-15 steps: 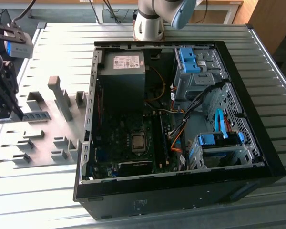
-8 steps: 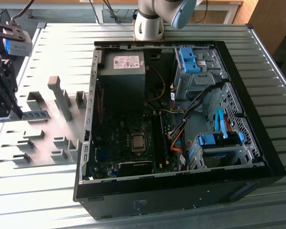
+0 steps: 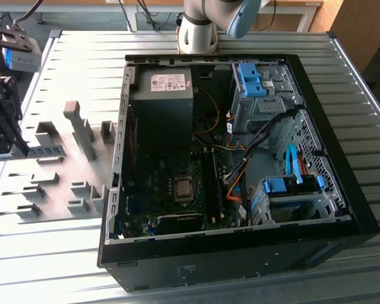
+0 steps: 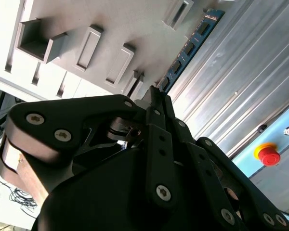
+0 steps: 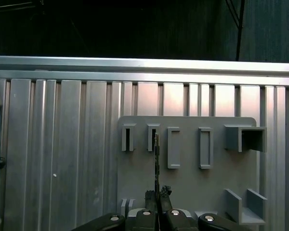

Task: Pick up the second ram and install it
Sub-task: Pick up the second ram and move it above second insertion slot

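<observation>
The second ram (image 4: 190, 45) is a slim blue stick with black chips. It stands on edge on the grey fixture plate (image 3: 57, 174) at the exterior view's left, outside the computer case (image 3: 334, 130). In the exterior view the ram (image 3: 49, 152) shows as a dark strip. My gripper (image 4: 156, 94) is shut on one end of it, and the rest of the stick reaches away from the fingers. In the first wrist view the ram (image 5: 156, 159) is a thin edge-on line running from my gripper (image 5: 157, 193) to a slot in the plate (image 5: 188, 192).
The open case holds a motherboard (image 3: 171, 180), a grey power supply (image 3: 164, 95) and light-blue drive brackets (image 3: 253, 79). Upright grey holders (image 3: 76, 123) stick up from the fixture plate. The arm's base (image 3: 199, 31) stands behind the case. A red stop button (image 4: 269, 155) is nearby.
</observation>
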Robot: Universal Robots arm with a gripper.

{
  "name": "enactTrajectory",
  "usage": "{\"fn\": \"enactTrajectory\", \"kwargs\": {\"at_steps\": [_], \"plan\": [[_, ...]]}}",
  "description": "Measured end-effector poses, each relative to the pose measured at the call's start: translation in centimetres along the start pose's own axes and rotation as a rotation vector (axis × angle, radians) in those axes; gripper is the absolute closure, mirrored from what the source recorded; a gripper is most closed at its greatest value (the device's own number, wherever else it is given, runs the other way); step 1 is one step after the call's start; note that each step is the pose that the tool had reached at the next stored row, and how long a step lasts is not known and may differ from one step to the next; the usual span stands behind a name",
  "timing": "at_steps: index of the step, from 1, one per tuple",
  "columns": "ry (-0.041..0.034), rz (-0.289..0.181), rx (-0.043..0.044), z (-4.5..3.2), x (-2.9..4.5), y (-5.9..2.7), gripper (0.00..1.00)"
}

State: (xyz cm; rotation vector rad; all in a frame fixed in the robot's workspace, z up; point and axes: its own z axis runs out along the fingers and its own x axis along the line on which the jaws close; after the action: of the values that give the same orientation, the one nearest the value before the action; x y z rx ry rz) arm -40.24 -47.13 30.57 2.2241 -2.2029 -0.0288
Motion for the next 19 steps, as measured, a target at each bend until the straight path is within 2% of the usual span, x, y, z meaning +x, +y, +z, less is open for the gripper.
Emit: {"fn": "enactTrajectory", "kwargs": {"at_steps": [19], "plan": [[0.0022,0.002,0.0,-1.18,-0.06,0.02,0.86]]}}
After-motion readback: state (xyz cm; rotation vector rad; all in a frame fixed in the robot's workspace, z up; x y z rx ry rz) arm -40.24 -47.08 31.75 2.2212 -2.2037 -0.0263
